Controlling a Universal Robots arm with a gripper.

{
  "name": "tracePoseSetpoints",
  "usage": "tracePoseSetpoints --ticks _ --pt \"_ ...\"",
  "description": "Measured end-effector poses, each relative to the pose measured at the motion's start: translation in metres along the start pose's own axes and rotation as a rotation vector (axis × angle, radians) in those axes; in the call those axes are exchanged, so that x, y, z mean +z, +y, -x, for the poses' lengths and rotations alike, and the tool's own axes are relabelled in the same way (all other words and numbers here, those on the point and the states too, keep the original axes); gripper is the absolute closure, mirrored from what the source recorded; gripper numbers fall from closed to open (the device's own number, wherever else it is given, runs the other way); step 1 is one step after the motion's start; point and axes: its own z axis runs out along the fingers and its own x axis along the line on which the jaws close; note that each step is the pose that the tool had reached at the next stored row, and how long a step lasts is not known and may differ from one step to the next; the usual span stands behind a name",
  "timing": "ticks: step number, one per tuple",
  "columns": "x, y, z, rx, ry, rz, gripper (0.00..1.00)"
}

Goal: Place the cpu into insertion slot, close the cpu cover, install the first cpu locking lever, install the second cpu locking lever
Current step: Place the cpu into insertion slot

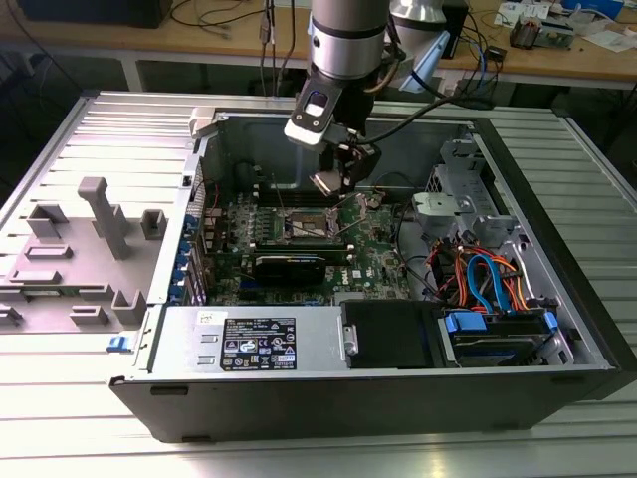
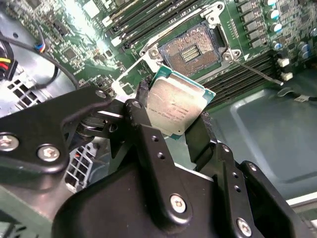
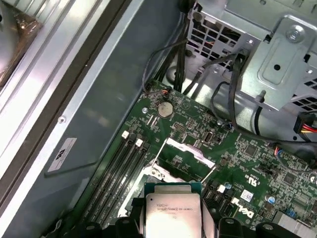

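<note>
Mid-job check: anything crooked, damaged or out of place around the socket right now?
Nothing stands out. The hand grips the cpu by two opposite edges above the motherboard, clear of the insertion slot, which lies open and bare. No loose parts or damage show around it.

Hangs as a single arm [image 1: 346,30], silver with black joints, from the top edge of the exterior view, with the wrist pointing down and leaning a little toward that view's left. Carries a pale camera block [image 1: 317,112] on the wrist's side. Ends in a black tool [image 1: 335,181] with two jointed fingers [image 2: 148,136] studded with screws. Clamps the cpu [image 2: 176,105] by two opposite edges, one finger on each side, pads pressed against the chip. Holds it tilted, metal face turned toward the lenses in both wrist views
</note>
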Motion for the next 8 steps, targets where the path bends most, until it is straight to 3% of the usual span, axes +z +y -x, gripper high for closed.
tracePoseSetpoints --ticks 1,3,4,8 --pt "0.0005 0.0000 0.0000 0.014 -0.0009 0.0005 0.45" --pt "0.0034 -0.0002 0.0001 0.088 -0.0055 0.0018 0.45" --pt "0.0042 -0.0002 0.0001 0.106 -0.0065 0.0016 0.45" --pt "0.0069 0.0005 0.0002 0.140 -0.0073 -0.0013 0.45"
